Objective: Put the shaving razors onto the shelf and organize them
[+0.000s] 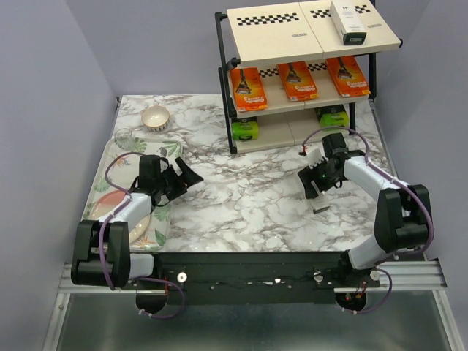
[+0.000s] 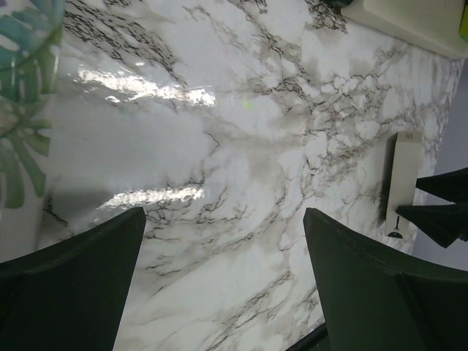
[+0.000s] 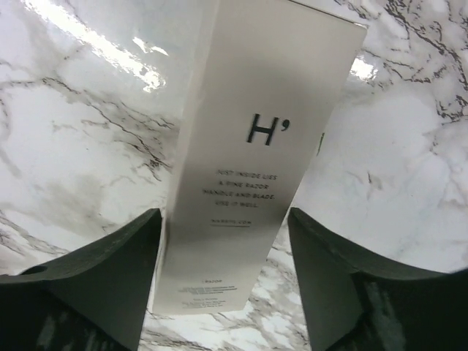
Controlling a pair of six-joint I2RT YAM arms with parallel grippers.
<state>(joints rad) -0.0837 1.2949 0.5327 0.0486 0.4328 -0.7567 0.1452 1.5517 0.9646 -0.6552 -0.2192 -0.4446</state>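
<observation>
Top external: three orange packs (image 1: 297,80) (shelved)

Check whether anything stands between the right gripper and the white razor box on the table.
Nothing visible does. The white razor box lies on the marble table, directly between the fingers of the right gripper, which flank both its sides.

Hidden and unreadable
Shelf (image 1: 272,93) board covers both black-and-green packs' (image 1: 246,130) far ends; white box's (image 3: 248,146) six-o'clock print illegible.
</observation>
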